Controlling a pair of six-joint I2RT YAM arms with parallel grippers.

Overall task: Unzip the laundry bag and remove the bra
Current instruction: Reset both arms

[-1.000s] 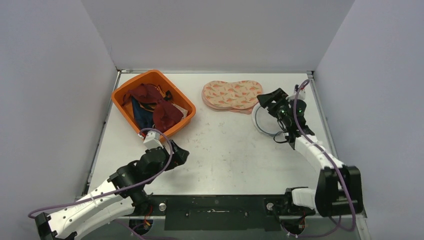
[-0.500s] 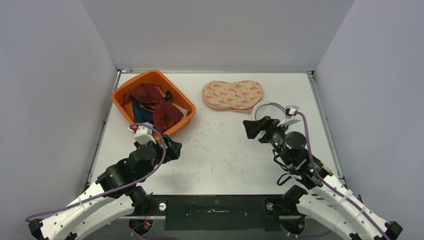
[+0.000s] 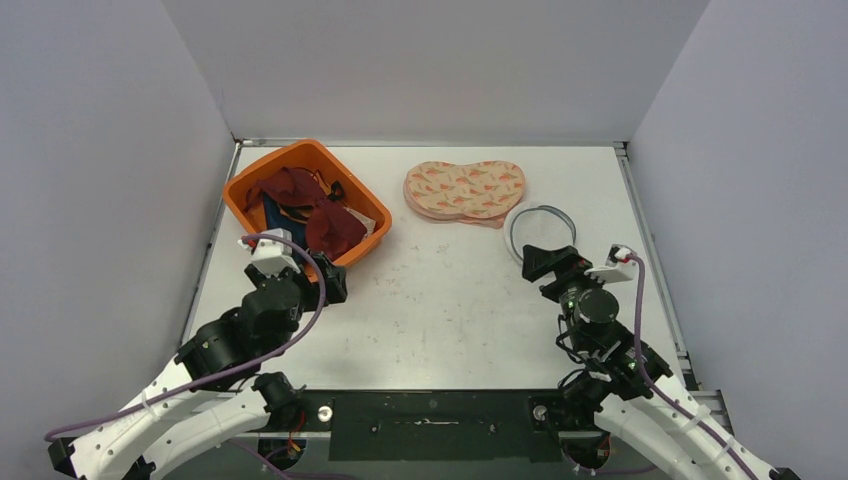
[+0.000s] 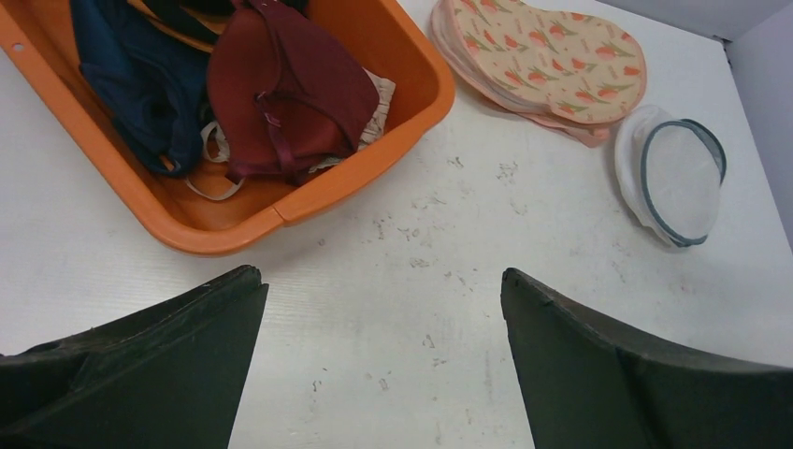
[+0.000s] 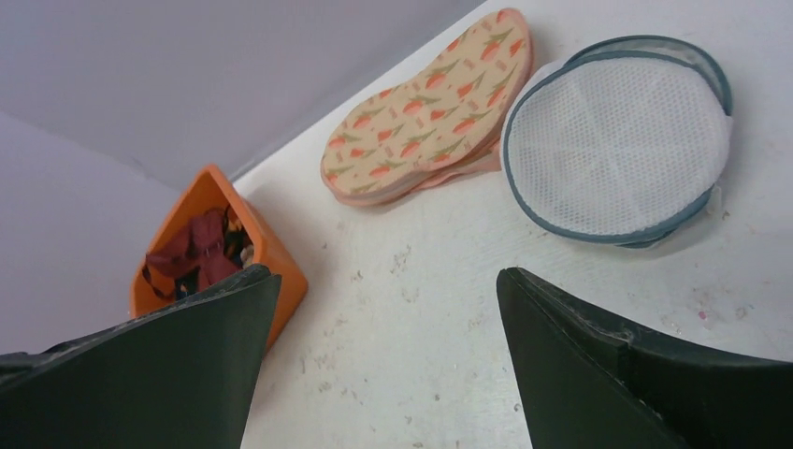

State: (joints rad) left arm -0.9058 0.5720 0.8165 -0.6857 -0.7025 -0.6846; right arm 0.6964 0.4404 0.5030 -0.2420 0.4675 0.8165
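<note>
my left pincer [image 4: 381,274] spread wide, empty, just short of the orange basket [image 4: 411,65] | right pincer [image 5: 388,272] spread too, empty, well right of the basket | mesh laundry bag [image 5: 617,140] lies flat right of the basket, looks emptied | maroon bra [image 4: 290,94] sits in the basket, and both pincers are still moving

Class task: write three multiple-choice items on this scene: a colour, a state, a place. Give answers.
1. The basket is: A orange; B green; C white.
2. The left gripper and right gripper are: A both shut on cloth; B both open, empty; C one open, one shut.
3. The mesh laundry bag lies: A in the basket; B in the right gripper; C on the table beside the floral pads.
Answers: 1 A, orange walls; 2 B, jaws wide with nothing between; 3 C, it lies flat by the pads.
</note>
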